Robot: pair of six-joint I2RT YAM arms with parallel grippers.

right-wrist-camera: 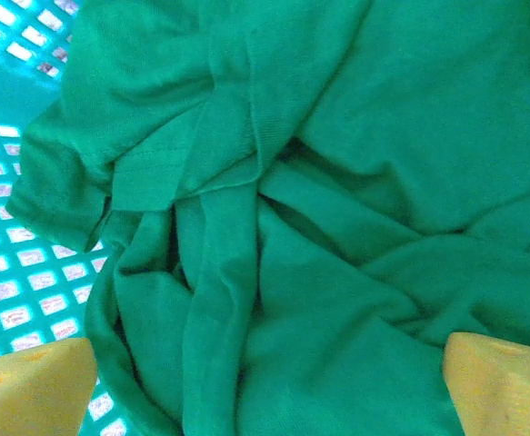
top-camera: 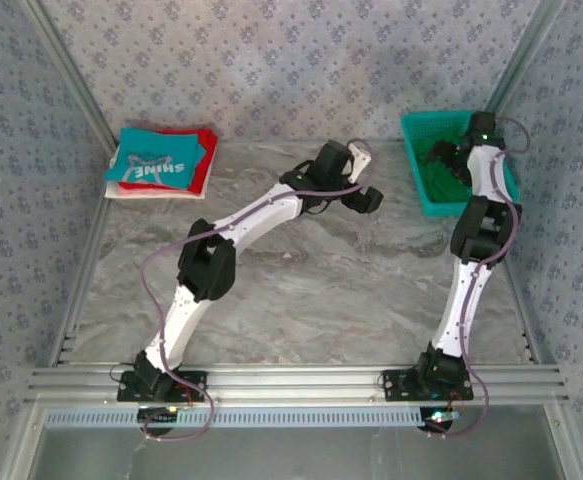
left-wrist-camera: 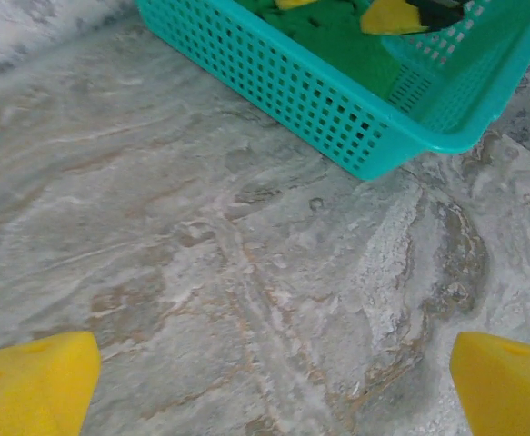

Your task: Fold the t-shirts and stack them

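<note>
Top external view: the two arm bases are bolted at the near edge of the grey marble-patterned table point(top-camera: 301, 290). The left arm slants up and to the right to mid-table, where the left gripper point(top-camera: 359, 182) hangs over bare tabletop, near the basket but apart from it.

Left wrist view: its yellow fingertips point(left-wrist-camera: 37, 381) lie in opposite lower corners, spread wide, with only table surface between them. Beyond them stands the teal plastic mesh basket point(left-wrist-camera: 319, 91), with green cloth showing inside it.

In the top view the right arm rises along the right side of the table and bends down into this basket at the far right.

Right wrist view: the right gripper point(right-wrist-camera: 265, 381) is held open, one yellow finger in each lower corner. It is poised directly over the bright green t-shirt point(right-wrist-camera: 337, 227), which lies crumpled in deep folds on the basket's mesh floor. Whether the fingers touch the cloth cannot be told.

At the far left corner, well apart from the basket, lies a folded stack. The teal t-shirt with white "SHINE" print point(top-camera: 156, 160) is on top, the red t-shirt point(top-camera: 207, 150) is beneath it, and the white t-shirt point(top-camera: 161, 192) is at the bottom.
</note>
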